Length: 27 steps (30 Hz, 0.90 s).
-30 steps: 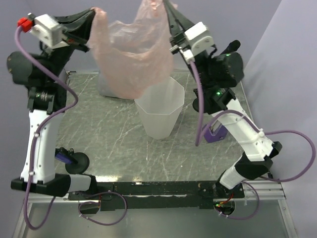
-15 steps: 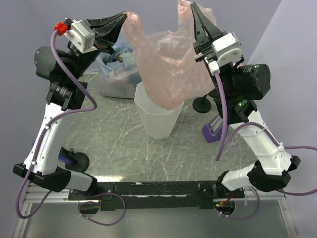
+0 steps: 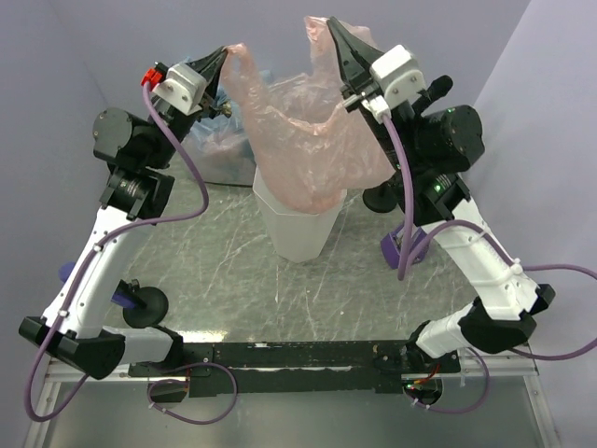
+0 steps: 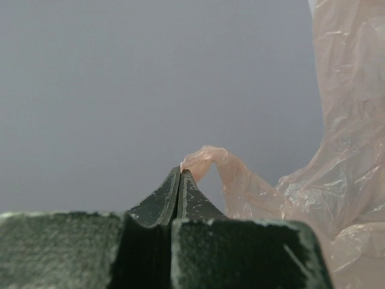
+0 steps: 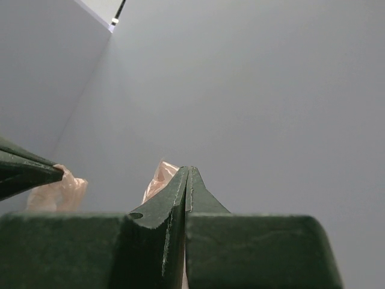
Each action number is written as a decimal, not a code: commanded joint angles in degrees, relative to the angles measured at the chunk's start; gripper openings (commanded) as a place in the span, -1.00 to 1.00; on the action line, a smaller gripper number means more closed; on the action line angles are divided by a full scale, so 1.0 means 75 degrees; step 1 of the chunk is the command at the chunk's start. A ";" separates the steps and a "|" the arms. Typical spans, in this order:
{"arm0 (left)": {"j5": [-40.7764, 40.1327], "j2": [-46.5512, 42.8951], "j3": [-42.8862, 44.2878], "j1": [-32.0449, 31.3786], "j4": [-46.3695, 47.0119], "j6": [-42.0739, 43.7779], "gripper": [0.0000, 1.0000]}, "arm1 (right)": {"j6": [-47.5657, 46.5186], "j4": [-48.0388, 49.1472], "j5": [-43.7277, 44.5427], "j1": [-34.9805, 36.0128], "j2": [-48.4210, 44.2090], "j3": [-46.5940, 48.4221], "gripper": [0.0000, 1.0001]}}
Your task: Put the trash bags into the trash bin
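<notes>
Two-arm transfer of a pink trash bag [image 3: 298, 140] toward the trash bin [image 3: 297, 238], top view. The left gripper [image 3: 222, 54] and the right gripper [image 3: 328, 23] are each clamped fully closed on a pinch of the bag's upper edge, so the film hangs between them as an open sling. Both wrist views confirm this: pink plastic emerges at the meeting fingertips of the left gripper [image 4: 181, 171] and of the right gripper [image 5: 187, 170]. Over the last second the bag was carried from a position left of and above the bin to one directly above it, and both arms have come lower and closer together. The bag's lower lobe now covers the bin's far rim and appears to dip into the mouth. The bin stands upright at the middle of the desk [image 3: 224, 280]. A stuffed bluish bag [image 3: 216, 149] lies behind it on the left. In all likelihood, alignment is done; further lowering and release remain, and loose film could catch on the rim.
</notes>
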 commanded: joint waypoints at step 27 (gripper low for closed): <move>-0.1254 -0.1048 -0.0858 0.0125 0.0084 0.1176 -0.99 | 0.1347 -0.1371 0.1138 0.0303 0.0256 0.1394 -0.11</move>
